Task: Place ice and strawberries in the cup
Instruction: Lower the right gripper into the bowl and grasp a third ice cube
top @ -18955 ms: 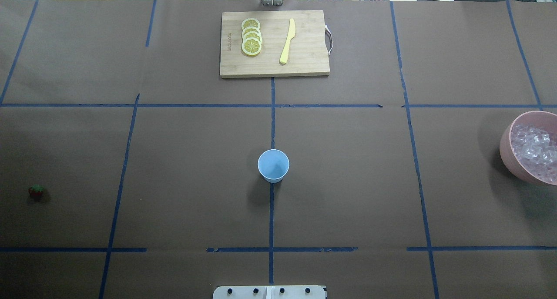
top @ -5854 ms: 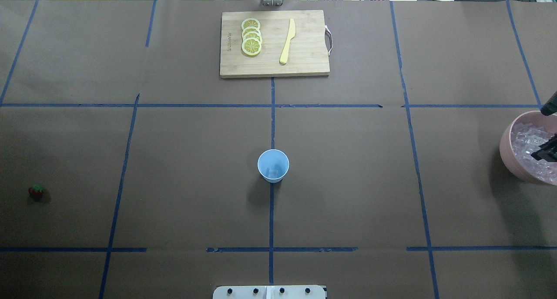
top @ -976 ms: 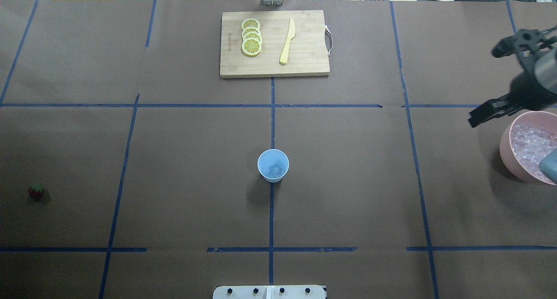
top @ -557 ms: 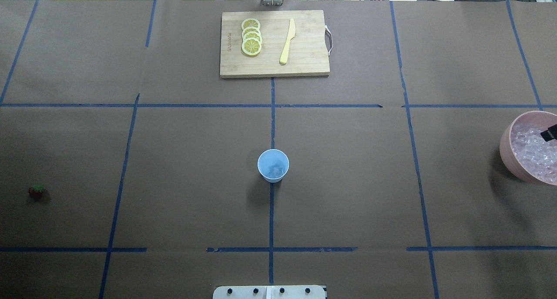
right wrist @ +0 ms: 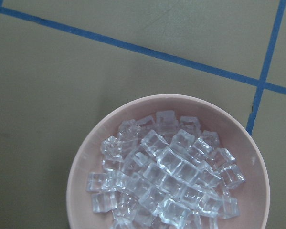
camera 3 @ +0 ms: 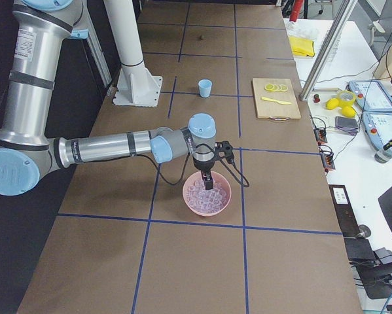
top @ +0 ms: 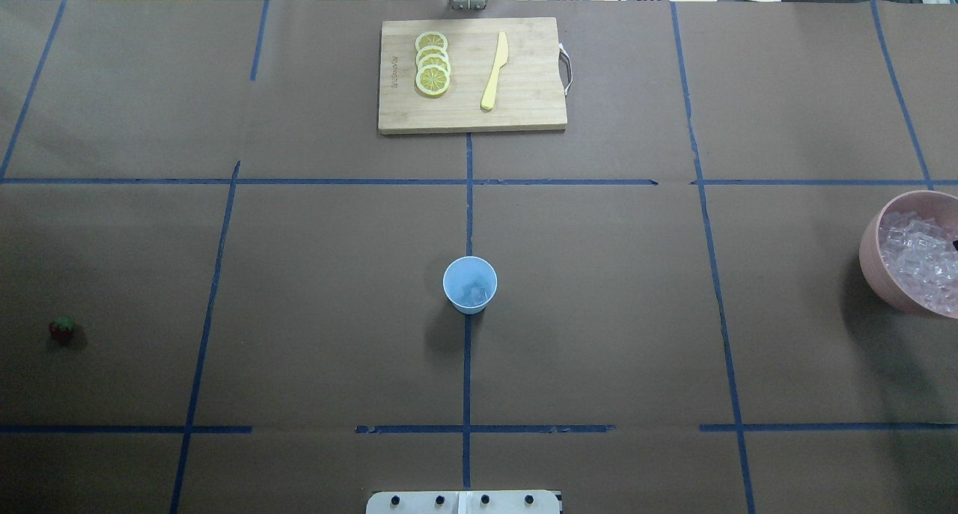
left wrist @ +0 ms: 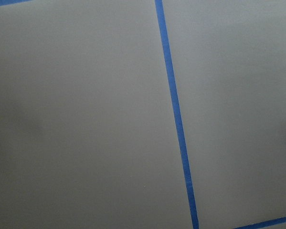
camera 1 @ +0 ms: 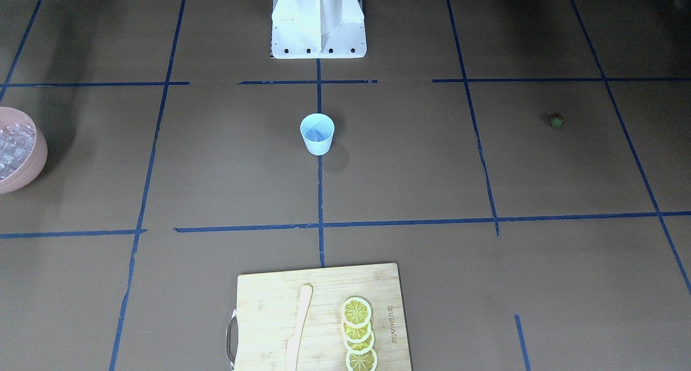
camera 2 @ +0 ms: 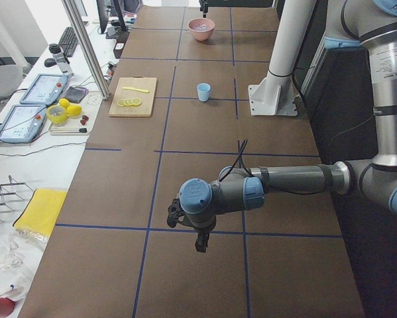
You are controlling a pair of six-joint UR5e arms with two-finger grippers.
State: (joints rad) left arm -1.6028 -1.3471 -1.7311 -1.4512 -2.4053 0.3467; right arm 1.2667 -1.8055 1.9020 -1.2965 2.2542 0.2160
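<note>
- I watched a brown-papered table [top: 599, 312], gridded all over with blue tape [top: 467, 200].
- A white bench [camera 2: 52, 175] ran alongside it (a yellow cloth [camera 2: 40, 211] lay on it).

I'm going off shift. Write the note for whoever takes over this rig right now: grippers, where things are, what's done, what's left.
Right gripper: above the pink bowl of ice, not yet down at the cubes. Open.
Left gripper: above bare table at the robot's left end. Open.
Cup: upright at the table's centre, with what looks like ice at its bottom.
Strawberry: on the table, far left, not yet picked.
Left to do: more ice if wanted, then the strawberry into the cup.
</note>
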